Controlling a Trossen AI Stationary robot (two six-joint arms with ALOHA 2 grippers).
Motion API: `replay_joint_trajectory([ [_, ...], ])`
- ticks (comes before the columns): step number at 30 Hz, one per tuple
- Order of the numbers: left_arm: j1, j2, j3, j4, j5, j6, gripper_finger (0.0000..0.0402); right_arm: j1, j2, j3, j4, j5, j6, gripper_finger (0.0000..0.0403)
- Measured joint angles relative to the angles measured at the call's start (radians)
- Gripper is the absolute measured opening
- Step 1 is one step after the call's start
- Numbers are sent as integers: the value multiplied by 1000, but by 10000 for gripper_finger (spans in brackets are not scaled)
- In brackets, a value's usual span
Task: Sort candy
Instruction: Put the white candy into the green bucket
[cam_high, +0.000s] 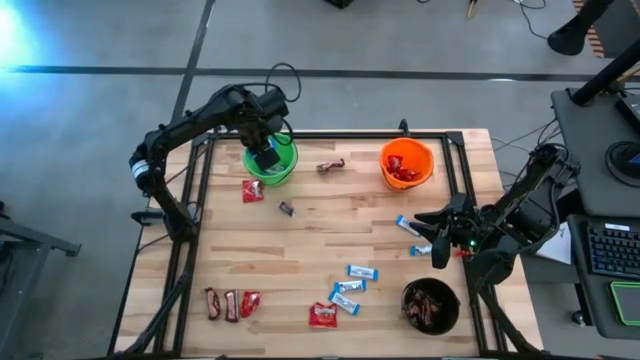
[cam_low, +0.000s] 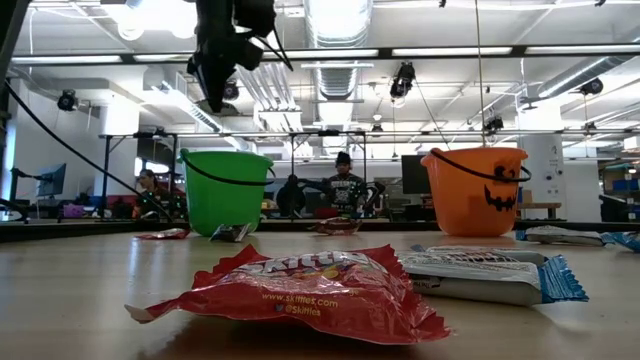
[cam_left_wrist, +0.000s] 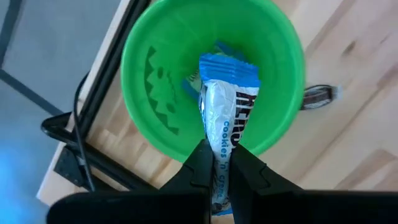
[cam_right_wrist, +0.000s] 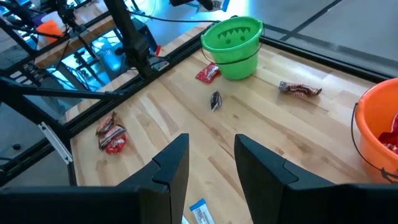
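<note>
My left gripper (cam_high: 265, 155) hangs over the green bucket (cam_high: 272, 165) at the table's far left, shut on a light-blue-and-white candy bar (cam_left_wrist: 225, 106). More blue wrappers (cam_left_wrist: 188, 87) lie inside that bucket. My right gripper (cam_right_wrist: 211, 168) waits partly open near the table's right edge (cam_high: 438, 240), with nothing between its fingers. Loose candy lies flat on the table: red packets (cam_high: 253, 190) (cam_high: 322, 316), blue-and-white bars (cam_high: 350, 287) and brown bars (cam_high: 221, 304). My left gripper pinches the bar between its two fingers (cam_left_wrist: 200, 163), toward one end of the bar. The fingers point down from above. The bar lies crosswise between them, its free end (cam_left_wrist: 227, 70) over the bucket's mouth, clear of the table.
An orange bucket (cam_high: 406, 163) with red packets stands at the far right. A black bucket (cam_high: 430, 305) with brown bars stands at the near right. Two blue bars (cam_high: 407, 225) lie by my right gripper. A brown bar (cam_high: 331, 166) lies between the green and orange buckets.
</note>
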Motion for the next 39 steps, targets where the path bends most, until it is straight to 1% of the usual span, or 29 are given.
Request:
replay_joint_trajectory([
  [15,12,5,0,61,-16,31,6,0,0,0,1,-1,1,121],
  [18,13,5,0,71,-16,31,24,0,0,0,1,-1,1,119],
  [24,13,6,0,77,-16,31,80,0,0,0,1,-1,-7,119],
  [30,13,6,0,77,-16,31,128,0,0,0,1,0,-67,118],
  [33,12,6,0,76,-14,31,143,0,0,0,1,4,-104,119],
  [35,8,6,0,76,-6,26,147,0,0,0,1,31,-119,120],
  [39,-4,6,1,87,60,25,148,-5,0,0,0,101,-116,120],
])
